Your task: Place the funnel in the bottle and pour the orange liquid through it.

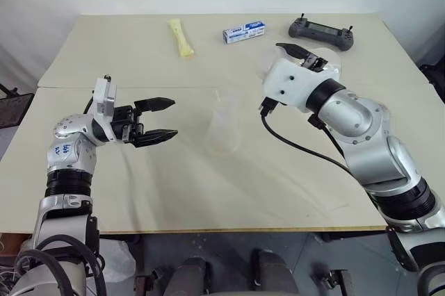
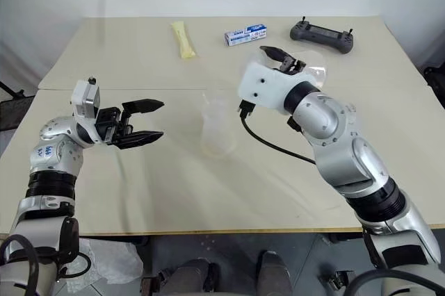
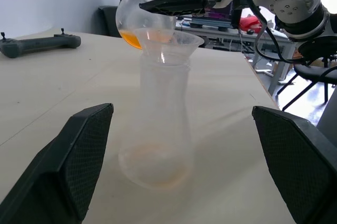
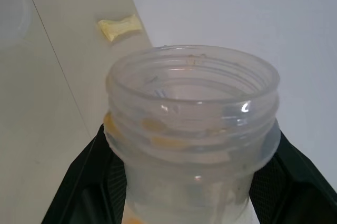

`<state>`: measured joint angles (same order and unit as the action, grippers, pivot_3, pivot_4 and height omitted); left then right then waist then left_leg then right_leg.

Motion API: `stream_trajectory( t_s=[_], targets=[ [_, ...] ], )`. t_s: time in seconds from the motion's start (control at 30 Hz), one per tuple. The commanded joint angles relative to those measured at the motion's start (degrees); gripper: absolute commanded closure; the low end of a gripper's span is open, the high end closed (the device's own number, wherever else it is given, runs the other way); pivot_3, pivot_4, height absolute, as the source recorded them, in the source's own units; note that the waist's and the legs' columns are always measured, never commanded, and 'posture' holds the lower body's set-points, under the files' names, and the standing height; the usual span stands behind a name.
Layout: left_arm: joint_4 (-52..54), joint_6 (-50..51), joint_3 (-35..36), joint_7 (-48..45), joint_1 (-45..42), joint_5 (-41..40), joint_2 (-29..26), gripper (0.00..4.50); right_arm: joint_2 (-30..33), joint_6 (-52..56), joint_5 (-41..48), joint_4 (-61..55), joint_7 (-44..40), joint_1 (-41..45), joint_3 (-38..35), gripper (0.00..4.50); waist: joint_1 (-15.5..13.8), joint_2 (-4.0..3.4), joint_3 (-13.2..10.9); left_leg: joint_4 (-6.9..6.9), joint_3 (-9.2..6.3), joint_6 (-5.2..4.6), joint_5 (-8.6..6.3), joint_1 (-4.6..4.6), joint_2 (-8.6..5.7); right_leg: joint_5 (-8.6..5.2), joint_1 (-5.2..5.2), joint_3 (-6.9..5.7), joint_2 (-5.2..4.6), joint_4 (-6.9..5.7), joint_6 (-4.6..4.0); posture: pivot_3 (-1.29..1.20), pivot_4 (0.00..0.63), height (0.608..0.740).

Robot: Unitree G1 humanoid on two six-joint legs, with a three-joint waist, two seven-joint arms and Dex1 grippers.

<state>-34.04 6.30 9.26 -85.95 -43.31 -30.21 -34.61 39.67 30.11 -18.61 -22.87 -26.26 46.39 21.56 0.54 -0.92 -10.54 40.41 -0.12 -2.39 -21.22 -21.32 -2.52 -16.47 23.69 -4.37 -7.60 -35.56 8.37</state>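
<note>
Right hand (image 3: 174, 6): black fingers clamped on the neck of a clear round-bodied flask (image 3: 142, 8), held up over the middle of the bench and tipped on its side, mouth toward the funnel.
Held flask contents: translucent yellow-orange liquid (image 3: 131, 39) pooled in the low side of the belly; in the right wrist view the threaded open mouth (image 4: 192, 95) carries a few orange drops.
Left hand (image 1: 154, 121): fingers spread wide, nothing between them, pointing right at the bottle from its left, not touching it.
Funnel: small clear funnel (image 3: 169, 40) seated in the bottle's neck, its rim a little wider than the neck, just beside and below the tipped flask.
Bottle: clear colourless conical bottle (image 3: 158, 129) upright on the bench centre, between the two hands; a faint orange tint at its base, hard to tell how much liquid.
Bench: pale beige bench top (image 1: 208, 192), seam running left to right across it.
Far side, left to right: pale yellow packet (image 1: 181, 37), small blue-and-white box (image 1: 244, 32), dark grey handheld controller (image 1: 322, 32), all well apart from the bottle.
Cable: black cable (image 1: 299, 146) hanging from the right wrist.
</note>
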Motion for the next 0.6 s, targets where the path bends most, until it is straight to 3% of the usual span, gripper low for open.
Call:
stream_trajectory(
  t_s=[0.03, 0.6],
  targets=[
    [1.6, 0.2, 0.1, -2.3, -0.9, -0.2, -0.9, 0.0, -1.1, -2.3, -5.0, -2.0, -1.3, 3.1, 1.1, 2.01, 0.1, 0.0, 0.0, 0.0, -0.01, 0.0, 0.0, 0.0, 0.0, 0.0, 0.0, 0.0, 0.0, 0.0, 0.0, 0.0, 0.15, 0.74],
    [2.1, 0.2, -0.3, -2.8, -0.7, -0.3, -0.9, 0.0, -2.8, -15.1, -19.5, 4.2, -5.4, 5.6, 3.9, 2.01, 1.0, 0.01, 0.0, -0.03, -0.08, 0.01, 0.0, 0.0, -0.01, 0.0, 0.0, -0.04, 0.0, -0.03, 0.0, 0.0, 0.15, 0.74]
  ],
)
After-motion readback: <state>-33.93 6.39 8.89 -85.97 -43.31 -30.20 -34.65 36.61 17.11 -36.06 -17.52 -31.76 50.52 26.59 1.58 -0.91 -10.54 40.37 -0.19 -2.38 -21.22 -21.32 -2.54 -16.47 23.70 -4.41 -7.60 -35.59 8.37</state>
